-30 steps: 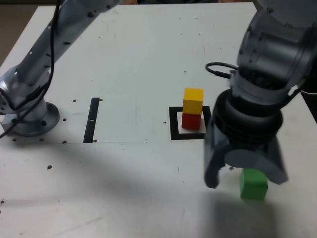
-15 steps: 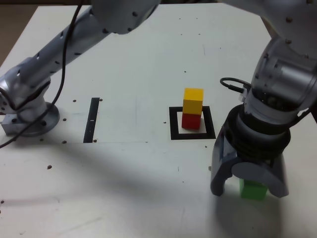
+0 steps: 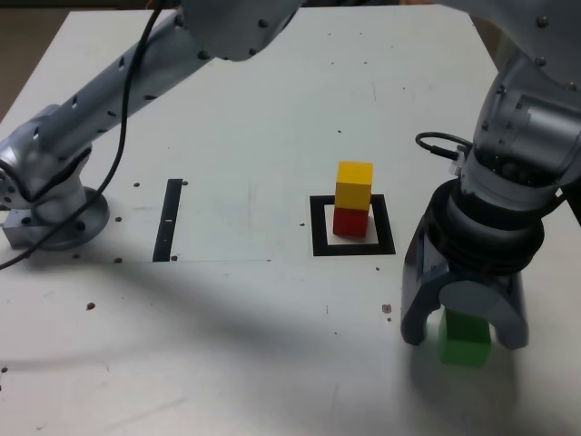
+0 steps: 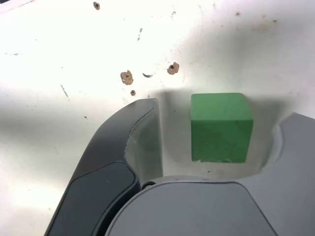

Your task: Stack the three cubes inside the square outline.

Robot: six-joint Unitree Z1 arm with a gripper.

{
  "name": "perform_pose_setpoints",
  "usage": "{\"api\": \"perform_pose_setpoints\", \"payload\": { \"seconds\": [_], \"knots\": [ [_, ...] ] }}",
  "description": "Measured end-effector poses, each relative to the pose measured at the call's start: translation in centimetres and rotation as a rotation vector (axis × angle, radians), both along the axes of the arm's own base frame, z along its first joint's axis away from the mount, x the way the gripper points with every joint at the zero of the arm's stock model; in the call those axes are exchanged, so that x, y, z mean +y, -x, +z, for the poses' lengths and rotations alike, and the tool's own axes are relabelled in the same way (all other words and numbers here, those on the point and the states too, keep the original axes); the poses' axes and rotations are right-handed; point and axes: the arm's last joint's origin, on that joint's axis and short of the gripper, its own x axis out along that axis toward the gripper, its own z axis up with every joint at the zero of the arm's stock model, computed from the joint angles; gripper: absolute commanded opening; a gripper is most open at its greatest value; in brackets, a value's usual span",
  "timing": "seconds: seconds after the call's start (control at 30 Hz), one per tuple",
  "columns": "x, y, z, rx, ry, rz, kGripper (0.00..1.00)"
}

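The green cube [image 3: 465, 343] [image 4: 221, 125] rests on the white table near the front, at the exterior view's right. My gripper [image 3: 463, 334] [image 4: 219, 118] is lowered over it and stands open, one finger on each side. The wrist view shows a narrow gap between the cube and each finger. The yellow cube [image 3: 354, 184] sits on top of the red cube [image 3: 350, 221], and the red one stands inside the black square outline [image 3: 320, 238]. That stack is behind my gripper and toward the exterior view's left of it.
A narrow black strip [image 3: 168, 220] lies flat toward the exterior view's left. The arm's base [image 3: 54, 204] is bolted at the far left, and the arm reaches across above the table. Small holes and marks dot the tabletop [image 4: 127, 77].
My gripper has come down and slightly toward the exterior view's right, so it now straddles the green cube. Its fingers have drawn closer together. The cubes have not moved.
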Motion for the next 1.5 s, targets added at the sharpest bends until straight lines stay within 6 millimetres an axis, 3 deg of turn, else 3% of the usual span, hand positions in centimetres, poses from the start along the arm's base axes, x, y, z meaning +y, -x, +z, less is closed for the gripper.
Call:
{"api": "perform_pose_setpoints", "payload": {
  "seconds": [0.27,0.7,0.93,1.17,1.33,1.5],
  "knots": [
    [-0.3,-0.4,-0.5,0.005,0.029,0.004,0.69],
    [-0.4,-0.6,-1.2,0.015,0.03,0.003,0.48],
    [-0.4,-0.8,-1.3,-0.004,0.011,-0.004,0.19],
    [-0.4,-0.8,-1.1,-0.012,0.016,-0.014,0.1],
    [-0.1,-0.3,0.4,-0.034,0.014,-0.026,0.09],
    [1.2,1.6,3.6,-0.054,0.005,-0.065,0.09]
  ]
}}
